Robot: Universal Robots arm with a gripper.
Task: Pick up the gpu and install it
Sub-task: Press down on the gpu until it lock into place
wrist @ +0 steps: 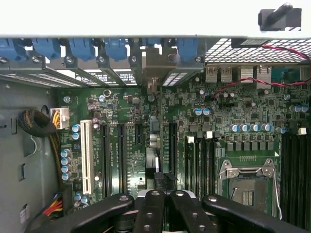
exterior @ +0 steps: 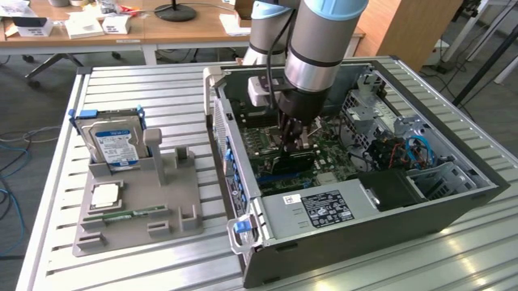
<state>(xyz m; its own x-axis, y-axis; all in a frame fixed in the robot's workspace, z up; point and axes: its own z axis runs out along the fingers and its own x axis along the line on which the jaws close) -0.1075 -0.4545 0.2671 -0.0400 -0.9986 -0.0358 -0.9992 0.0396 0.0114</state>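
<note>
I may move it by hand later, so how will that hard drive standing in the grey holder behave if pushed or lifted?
The hard drive looks metal-cased, so it is probably stiff and heavy for its size. It stands on end in the grey holder, so a push near its top would likely tip it, not slide it.

A slatted aluminium table (exterior: 137, 85) carries an open computer case (exterior: 389, 224) at the exterior view's right and a grey parts holder (exterior: 162, 200) beside it.
</note>
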